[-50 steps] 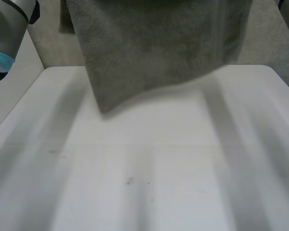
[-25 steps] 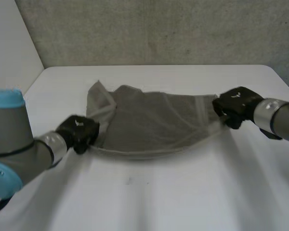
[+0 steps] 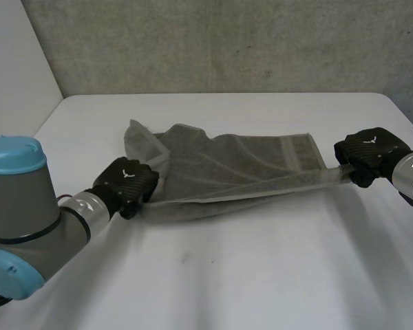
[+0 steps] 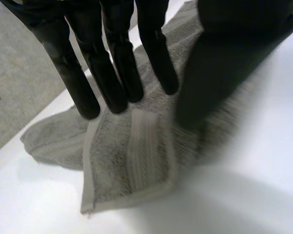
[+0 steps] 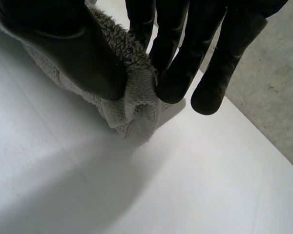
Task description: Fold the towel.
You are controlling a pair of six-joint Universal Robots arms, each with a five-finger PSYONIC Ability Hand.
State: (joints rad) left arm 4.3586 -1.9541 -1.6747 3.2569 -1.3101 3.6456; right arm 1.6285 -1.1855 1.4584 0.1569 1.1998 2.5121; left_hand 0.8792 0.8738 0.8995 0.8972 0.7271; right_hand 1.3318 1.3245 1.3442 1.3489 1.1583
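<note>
Our right hand [image 3: 372,152] pinches the near right corner of the towel [image 3: 241,168] between thumb and fingers, with the cloth bunched up in that grip. It has drawn out to the right since half a second ago, so the near edge, which sagged then, now runs almost straight between the two hands. Our left hand [image 3: 129,184] sits at the near left corner. Its fingers [image 4: 85,92] are straight and loose over the cloth, the corner is still raised off the table under them, and we see no cloth caught between fingers and thumb.

A second ago the towel hung high in the air; now it lies on the white table [image 3: 261,275], toward the far half, stretched left to right. It is not flat yet: the far left part is rumpled and turned over on itself, and the near strip rides slightly raised toward the right hand.

We judge the laying-out nearly done and the folding itself not begun. The left corner looks nearly set down, the right one is not yet released, and the rumpled far left part probably wants smoothing first. Behind the table stands a grey wall [image 3: 227,41].
</note>
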